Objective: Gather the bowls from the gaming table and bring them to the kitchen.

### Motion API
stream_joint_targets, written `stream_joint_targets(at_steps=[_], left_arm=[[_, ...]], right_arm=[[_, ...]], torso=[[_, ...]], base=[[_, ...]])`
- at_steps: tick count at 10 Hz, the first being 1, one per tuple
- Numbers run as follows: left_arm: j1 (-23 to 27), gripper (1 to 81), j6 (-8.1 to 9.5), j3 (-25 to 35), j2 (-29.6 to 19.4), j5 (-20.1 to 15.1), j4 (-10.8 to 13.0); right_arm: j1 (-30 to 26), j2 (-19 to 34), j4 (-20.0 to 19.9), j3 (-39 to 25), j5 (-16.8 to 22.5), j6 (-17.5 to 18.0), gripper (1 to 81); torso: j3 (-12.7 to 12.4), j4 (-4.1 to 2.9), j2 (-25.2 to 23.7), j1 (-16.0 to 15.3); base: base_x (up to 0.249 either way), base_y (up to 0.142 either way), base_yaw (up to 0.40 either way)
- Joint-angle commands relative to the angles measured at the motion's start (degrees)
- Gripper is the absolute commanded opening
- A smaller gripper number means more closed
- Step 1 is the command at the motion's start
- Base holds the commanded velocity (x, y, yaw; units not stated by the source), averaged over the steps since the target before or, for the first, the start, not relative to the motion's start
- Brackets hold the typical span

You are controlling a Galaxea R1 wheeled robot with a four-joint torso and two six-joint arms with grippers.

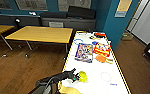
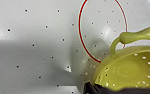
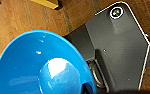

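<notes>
Your left end effector point(image 1: 76, 76) is clenched on the yellow-green bowl's point(image 1: 82, 76) rim above the white table point(image 1: 96, 72). Your right end effector holds the blue bowl point(image 3: 41, 67).

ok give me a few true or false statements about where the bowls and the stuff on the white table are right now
1. The left gripper is at the yellow-green bowl over the white gaming table. True.
2. The blue bowl sits on the gaming table beside the orange paddle. False: the right wrist view shows it close up, with wooden floor behind it.
3. The yellow-green bowl has small holes and a handle. True.
4. The wooden-topped table carries the colourful boxes. False: the boxes lie on the gaming table.
</notes>
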State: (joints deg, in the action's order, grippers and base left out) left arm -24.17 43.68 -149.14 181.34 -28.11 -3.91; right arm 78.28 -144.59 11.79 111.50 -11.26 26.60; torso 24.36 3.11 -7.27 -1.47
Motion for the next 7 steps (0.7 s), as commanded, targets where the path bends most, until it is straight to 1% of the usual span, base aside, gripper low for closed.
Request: stream_joint_targets(at_steps=[1, 3, 4, 6, 7], left_arm=[[8.4, 1.0, -0.17, 3.1, 3.2, -3.7, 3.2], [9.6, 1.0, -0.26, 4.2, 2.9, -3.9, 4.4], [11.8, 1.0, -0.26, 8.2, 1.6, -5.6, 4.4], [16.5, 1.0, -0.26, 23.3, -4.1, -6.1, 4.4], [17.9, 1.0, -0.26, 30.2, -7.6, -6.0, 4.4]], right_arm=[[-1.9, 1.3, 0.7, -0.6, 2.7, 0.0, 1.0], [-1.9, 1.0, 0.8, -0.1, 2.9, 0.0, 1.0], [-1.9, 1.1, 0.9, -0.4, 2.9, 0.0, 1.0], [-1.8, 1.6, 1.0, -0.9, 2.9, 0.0, 1.0], [-1.8, 1.8, 1.0, -1.3, 2.9, 0.0, 1.0]], torso=[[0.0, 0.0, 0.0, 0.0], [0.0, 0.0, 0.0, 0.0], [0.0, 0.0, 0.0, 0.0], [0.0, 0.0, 0.0, 0.0], [0.0, 0.0, 0.0, 0.0]], base=[[0.0, 0.0, 0.0], [0.0, 0.0, 0.0], [0.0, 0.0, 0.0], [0.0, 0.0, 0.0], [0.0, 0.0, 0.0]])
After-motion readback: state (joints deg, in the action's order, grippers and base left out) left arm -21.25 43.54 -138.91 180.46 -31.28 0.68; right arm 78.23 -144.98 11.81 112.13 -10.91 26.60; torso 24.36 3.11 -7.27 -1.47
